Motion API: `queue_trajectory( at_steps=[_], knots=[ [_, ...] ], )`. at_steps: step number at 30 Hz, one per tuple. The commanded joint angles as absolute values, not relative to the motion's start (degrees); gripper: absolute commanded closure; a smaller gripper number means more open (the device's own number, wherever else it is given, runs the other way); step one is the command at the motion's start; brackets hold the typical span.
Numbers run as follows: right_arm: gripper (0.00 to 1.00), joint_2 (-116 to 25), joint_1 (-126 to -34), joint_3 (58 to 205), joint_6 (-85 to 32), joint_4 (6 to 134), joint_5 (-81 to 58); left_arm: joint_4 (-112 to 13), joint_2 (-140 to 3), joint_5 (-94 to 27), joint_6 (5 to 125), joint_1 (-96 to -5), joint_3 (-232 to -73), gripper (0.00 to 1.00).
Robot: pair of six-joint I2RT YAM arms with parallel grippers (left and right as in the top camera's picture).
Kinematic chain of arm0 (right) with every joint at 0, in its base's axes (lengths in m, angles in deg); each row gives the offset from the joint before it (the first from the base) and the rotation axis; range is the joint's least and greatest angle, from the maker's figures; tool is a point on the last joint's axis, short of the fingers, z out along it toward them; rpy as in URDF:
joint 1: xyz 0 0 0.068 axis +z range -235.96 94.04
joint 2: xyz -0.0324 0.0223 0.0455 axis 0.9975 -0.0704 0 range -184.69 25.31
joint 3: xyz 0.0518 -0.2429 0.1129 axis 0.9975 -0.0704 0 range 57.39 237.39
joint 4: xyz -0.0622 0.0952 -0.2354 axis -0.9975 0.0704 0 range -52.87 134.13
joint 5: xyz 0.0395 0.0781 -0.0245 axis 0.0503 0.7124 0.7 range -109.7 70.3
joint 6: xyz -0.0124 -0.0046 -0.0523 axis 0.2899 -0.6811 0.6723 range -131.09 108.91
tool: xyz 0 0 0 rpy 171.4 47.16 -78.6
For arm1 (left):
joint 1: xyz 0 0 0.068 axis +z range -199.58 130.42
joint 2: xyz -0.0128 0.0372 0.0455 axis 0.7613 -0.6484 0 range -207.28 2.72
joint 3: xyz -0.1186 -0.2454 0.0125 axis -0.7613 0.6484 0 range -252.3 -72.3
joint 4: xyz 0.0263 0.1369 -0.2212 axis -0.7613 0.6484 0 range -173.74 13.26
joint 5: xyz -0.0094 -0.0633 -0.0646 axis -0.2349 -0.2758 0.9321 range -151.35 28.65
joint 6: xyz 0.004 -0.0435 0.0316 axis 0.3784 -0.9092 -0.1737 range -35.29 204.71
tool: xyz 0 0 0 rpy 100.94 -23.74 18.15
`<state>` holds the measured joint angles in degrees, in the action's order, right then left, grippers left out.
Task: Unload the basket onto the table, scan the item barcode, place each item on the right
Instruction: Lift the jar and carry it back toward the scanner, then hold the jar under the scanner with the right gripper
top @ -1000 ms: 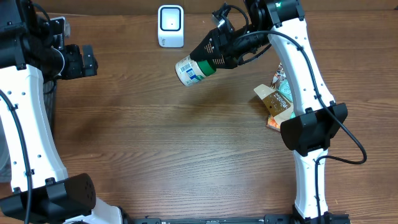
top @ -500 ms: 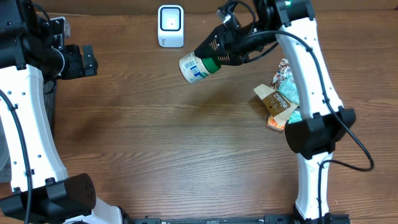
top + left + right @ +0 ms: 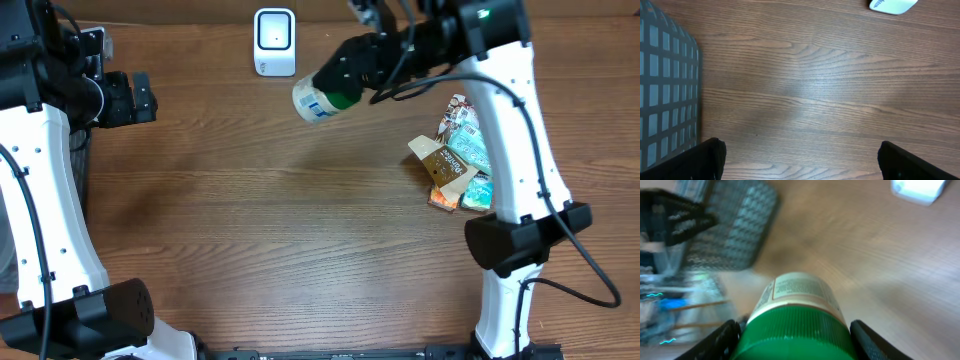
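Just right of the scanner [image 3: 274,40], your right gripper [image 3: 338,86] clasps the green-capped bottle [image 3: 312,102]; your left gripper [image 3: 145,97] stands spread wide, empty.

A brown wood-grain tabletop [image 3: 250,230] is carrying everything. Toward its right side a small heap of snack packets [image 3: 452,165] is lying, the packets overlapping one another. A tan packet [image 3: 436,160] is sitting on top at the left, a teal one [image 3: 472,150] is lying just beside it, and an orange edge [image 3: 441,199] is peeking out underneath at the near end. Part of the heap is being hidden in the overhead view. At the tabletop's left edge a grey mesh basket [image 3: 665,85] is standing; the right wrist view is showing it only as a blur.
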<state>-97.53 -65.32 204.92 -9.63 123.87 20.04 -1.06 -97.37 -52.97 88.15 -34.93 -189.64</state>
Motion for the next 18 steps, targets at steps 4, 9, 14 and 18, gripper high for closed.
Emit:
queue_trajectory(
  at_steps=[4,9,14,18],
  knots=[
    [0.65,-96.6,-57.8,200.2,-9.7,108.3,-11.7,-1.3,-97.4,-52.5,89.4,-34.9,-189.4,0.01],
    [0.60,-99.3,-55.9,194.9,-0.8,88.9,-26.2,-1.3,-97.4,-52.5,89.4,-34.9,-189.4,0.01],
    [0.60,-104.0,-56.1,190.3,15.2,67.5,-26.1,-1.3,-97.4,-52.5,89.4,-34.9,-189.4,0.00],
    [0.59,-109.0,-56.2,189.6,26.6,54.6,-26.1,-1.3,-97.4,-52.5,89.4,-34.9,-189.4,0.00]
  ],
)
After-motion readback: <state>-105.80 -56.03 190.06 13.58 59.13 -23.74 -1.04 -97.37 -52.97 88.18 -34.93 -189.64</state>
